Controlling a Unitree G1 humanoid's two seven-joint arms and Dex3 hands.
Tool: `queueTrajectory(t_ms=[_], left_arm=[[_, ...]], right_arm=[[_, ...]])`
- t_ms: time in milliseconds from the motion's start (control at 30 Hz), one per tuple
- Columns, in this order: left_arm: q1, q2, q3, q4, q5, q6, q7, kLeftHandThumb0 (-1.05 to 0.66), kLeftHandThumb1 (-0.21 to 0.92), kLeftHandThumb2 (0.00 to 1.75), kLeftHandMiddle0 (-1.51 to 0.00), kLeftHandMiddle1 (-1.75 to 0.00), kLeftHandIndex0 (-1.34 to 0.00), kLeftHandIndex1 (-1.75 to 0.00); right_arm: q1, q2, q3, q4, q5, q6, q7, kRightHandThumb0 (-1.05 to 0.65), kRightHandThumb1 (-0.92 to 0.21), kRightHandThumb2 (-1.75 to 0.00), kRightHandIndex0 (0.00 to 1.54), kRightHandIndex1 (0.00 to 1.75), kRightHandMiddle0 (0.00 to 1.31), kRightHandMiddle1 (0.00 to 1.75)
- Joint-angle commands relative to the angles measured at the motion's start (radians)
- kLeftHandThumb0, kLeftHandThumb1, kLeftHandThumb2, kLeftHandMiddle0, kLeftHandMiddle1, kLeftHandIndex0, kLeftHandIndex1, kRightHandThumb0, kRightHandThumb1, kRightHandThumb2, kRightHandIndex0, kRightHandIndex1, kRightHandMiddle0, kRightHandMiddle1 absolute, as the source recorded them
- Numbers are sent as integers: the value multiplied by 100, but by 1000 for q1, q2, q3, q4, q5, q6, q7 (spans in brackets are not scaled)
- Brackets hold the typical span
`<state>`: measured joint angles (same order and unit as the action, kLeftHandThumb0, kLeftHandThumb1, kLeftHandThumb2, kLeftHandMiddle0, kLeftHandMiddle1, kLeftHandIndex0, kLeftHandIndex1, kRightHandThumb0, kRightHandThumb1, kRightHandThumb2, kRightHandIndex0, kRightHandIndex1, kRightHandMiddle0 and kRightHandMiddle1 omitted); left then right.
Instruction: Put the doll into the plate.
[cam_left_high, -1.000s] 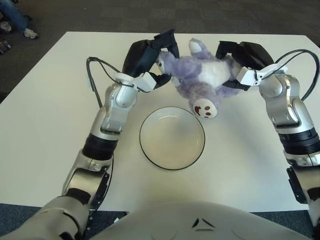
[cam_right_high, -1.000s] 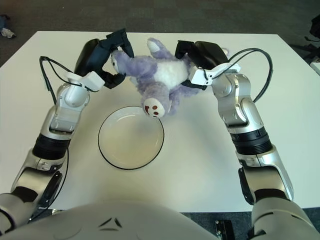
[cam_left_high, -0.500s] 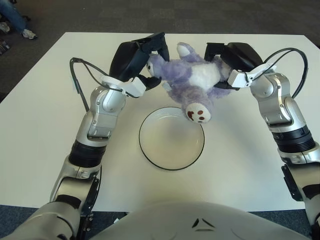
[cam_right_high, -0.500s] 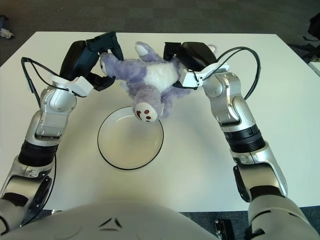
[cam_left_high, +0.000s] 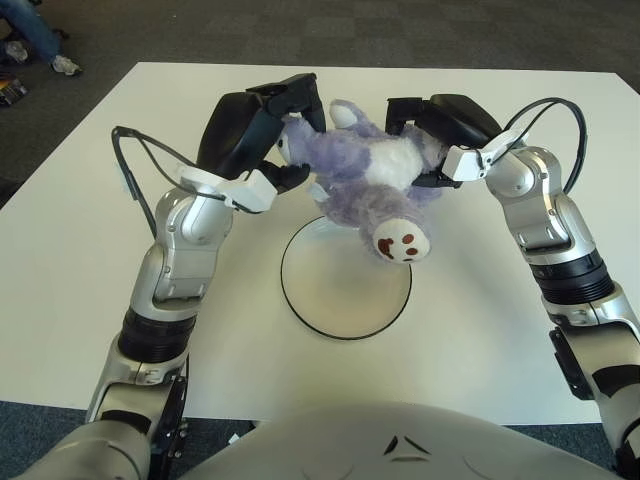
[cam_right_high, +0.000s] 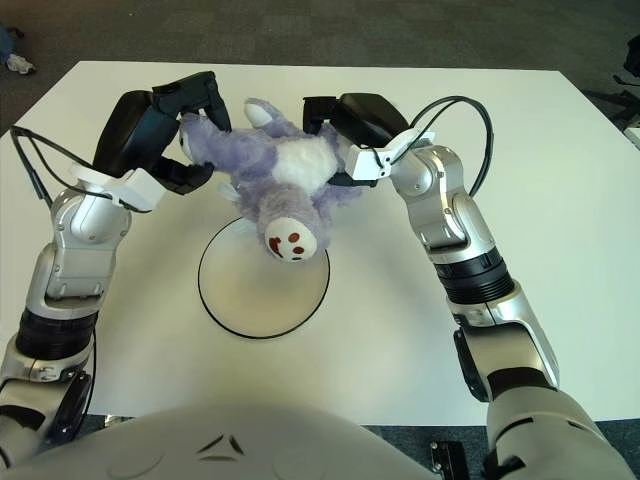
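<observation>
The left hand (cam_left_high: 262, 125) is clamped on one side of the doll (cam_left_high: 367, 190), its dark fingers (cam_left_high: 296, 96) curled over the plush at the top and a lower finger pressing in beneath. The right hand (cam_left_high: 432, 130) grips the opposite side in the same way, fingers wrapped against the purple fur near the white belly. Between them the two hands carry the doll clear of the worktop (cam_left_high: 80, 230), lying roughly across from one hand to the other, with a brown-marked foot hanging down toward the robot.

Below it sits the plate (cam_left_high: 346, 318), a white round dish with a dark rim, empty as far as can be seen. The dangling foot overlaps the far edge of the plate in both eye views, while the bulk of the body shows beyond that far rim rather than over the centre.

By this reading the pick-up is done and the carry is well advanced, but the placing is not. What seems left is to bring the doll a little nearer the robot so it hangs over the middle of the plate, lower it until it rests inside the rim, and then open both hands and draw them away.
</observation>
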<state>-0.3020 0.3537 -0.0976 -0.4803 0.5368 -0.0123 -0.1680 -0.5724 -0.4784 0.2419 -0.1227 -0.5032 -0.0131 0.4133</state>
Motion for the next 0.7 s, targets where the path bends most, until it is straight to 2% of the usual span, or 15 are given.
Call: queueTrajectory(t_ms=[0, 67, 133, 233, 667], left_arm=[[22, 16, 18, -31, 5, 24, -27, -1, 5, 162, -69, -175, -68, -175], [28, 23, 25, -34, 5, 25, -32, -1, 6, 161, -69, -175, -68, -175], [32, 26, 25, -49, 22, 27, -33, -1, 4, 157, -77, -175, -74, -154], [45, 36, 34, -63, 32, 28, -38, -1, 3, 155, -81, -175, -77, -145], [94, 44, 63, -62, 34, 14, -22, -1, 2, 154, -82, -175, -79, -139]], right_arm=[[-31, 18, -1, -2, 20, -8, 7, 0, 16, -170, 104, 133, 84, 175], [-34, 25, 3, 5, 28, -18, 9, 0, 16, -170, 104, 134, 83, 175], [-37, 33, 9, 13, 43, -33, 20, 0, 15, -170, 103, 134, 82, 175], [-41, 40, 15, 17, 52, -31, 36, 0, 14, -169, 103, 135, 81, 175], [-50, 79, 36, 66, 50, -94, 25, 0, 12, -170, 101, 143, 76, 175]])
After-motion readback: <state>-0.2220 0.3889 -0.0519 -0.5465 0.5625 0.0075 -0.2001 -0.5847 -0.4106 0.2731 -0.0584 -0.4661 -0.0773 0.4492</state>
